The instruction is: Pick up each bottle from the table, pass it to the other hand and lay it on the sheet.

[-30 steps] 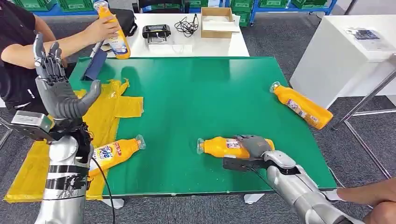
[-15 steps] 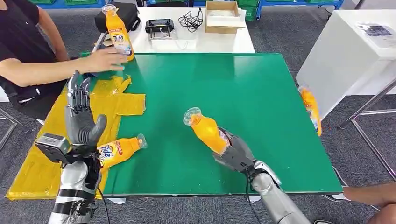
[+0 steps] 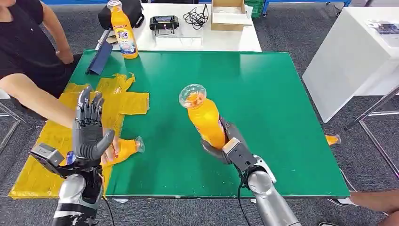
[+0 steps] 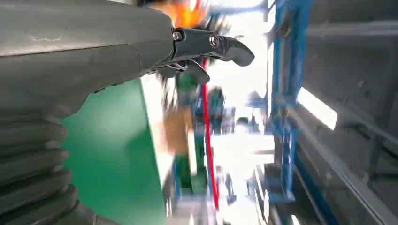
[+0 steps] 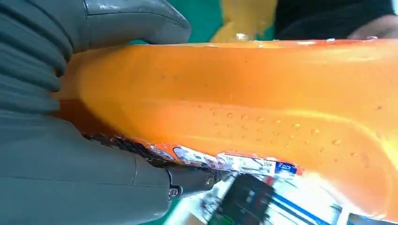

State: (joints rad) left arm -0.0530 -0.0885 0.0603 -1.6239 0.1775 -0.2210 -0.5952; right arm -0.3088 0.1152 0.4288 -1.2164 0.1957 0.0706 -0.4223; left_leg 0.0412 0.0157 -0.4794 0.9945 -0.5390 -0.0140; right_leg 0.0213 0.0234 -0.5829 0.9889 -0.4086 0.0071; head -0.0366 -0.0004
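Note:
My right hand (image 3: pixel 231 147) grips an orange bottle (image 3: pixel 205 117) by its lower body and holds it above the green table (image 3: pixel 282 94), clear cap tilted up toward me. The right wrist view shows that bottle (image 5: pixel 263 117) pressed between the thumb and fingers (image 5: pixel 141 183). My left hand (image 3: pixel 89 132) is raised over the yellow sheet (image 3: pixel 42 165), fingers apart and holding nothing; its fingers (image 4: pixel 225 44) also look spread in the left wrist view. A second orange bottle (image 3: pixel 126 148) lies on the sheet's edge, partly behind my left hand, with a person's hand on it.
A person (image 3: pixel 23 52) sits at the table's left, one arm reaching to the sheet. A third bottle (image 3: pixel 123 30) stands upright at the back left. A bottle's end (image 3: pixel 332 139) shows beyond the table's right edge. A white table (image 3: pixel 197 37) behind carries a box and cables.
My right hand has lifted the bottle off the table and tipped it upright. The person set a bottle upright at the back and reached to the sheet. The right-hand bottle went over the table edge.

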